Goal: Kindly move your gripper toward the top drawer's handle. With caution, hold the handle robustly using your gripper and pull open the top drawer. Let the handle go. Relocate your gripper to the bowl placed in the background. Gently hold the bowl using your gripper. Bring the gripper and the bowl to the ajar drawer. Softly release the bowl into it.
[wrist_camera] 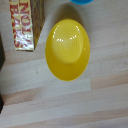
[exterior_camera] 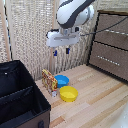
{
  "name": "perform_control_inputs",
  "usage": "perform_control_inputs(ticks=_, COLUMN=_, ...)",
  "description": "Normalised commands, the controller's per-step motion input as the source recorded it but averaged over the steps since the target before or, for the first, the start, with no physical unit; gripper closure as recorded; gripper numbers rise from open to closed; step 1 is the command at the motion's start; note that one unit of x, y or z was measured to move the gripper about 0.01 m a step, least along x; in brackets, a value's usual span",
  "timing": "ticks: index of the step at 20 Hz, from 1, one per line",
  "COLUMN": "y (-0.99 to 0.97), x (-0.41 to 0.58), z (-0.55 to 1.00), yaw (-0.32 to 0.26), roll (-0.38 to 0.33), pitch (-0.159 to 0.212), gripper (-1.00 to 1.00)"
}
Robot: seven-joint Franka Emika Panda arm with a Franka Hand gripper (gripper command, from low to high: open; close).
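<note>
While it hangs in the upper middle of the exterior view, the end effector (exterior_camera: pixel 61 51) points down from its white block, its two short dark fingers (exterior_camera: pixel 55 52) spread wide apart with nothing between them. It sits in open air, well above the things on the wooden floor (exterior_camera: pixel 95 95). Behind it the bulky white and grey arm (exterior_camera: pixel 74 12) rises to the top edge of the frame, and a thin dark cable runs from it toward the exterior view's right.

Below the end effector, near the centre of the frame, the bowl (exterior_camera: pixel 62 80) rests on the floor, bright blue and upright. Just beside it, lower in the frame, is the yellow bowl (exterior_camera: pixel 68 93), somewhat larger; whether their rims touch is hard to tell. A yellow and red box (exterior_camera: pixel 49 80) stands on end close to the blue bowl on the exterior view's left.

In the wrist view the yellow bowl (wrist_camera: pixel 68 49) fills the middle of the picture, seen from above, with only a sliver of the blue bowl (wrist_camera: pixel 82 1) at the top edge and the box (wrist_camera: pixel 27 25) in the upper left corner.

At the upper right of the exterior view stands the grey-brown dresser (exterior_camera: pixel 107 59). Its top drawer (exterior_camera: pixel 114 23) looks closed, flush with the fronts below, and the handle (exterior_camera: pixel 116 32) shows as a thin pale bar, too blurred for detail. A black open case (exterior_camera: pixel 20 97) occupies the lower left, and a pale slatted screen (exterior_camera: pixel 30 30) stands behind everything.
</note>
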Motion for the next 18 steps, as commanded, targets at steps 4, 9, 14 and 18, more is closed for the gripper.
perform_control_inputs(ticks=4, y=-0.14, x=-0.074, z=0.10, yaw=0.158, roll=-0.153, pitch=-0.067, gripper=-1.00)
perform_control_inputs(ticks=9, y=-0.24, x=-0.213, z=0.20, yaw=0.206, roll=-0.243, pitch=-0.097, gripper=-1.00)
perform_control_inputs(ticks=14, y=-0.24, x=-0.193, z=0.19, yaw=0.198, roll=-0.252, pitch=-0.081, gripper=-1.00)
perform_control_inputs(ticks=18, y=-0.20, x=-0.114, z=0.08, yaw=0.170, roll=-0.304, pitch=-0.050, gripper=-1.00)
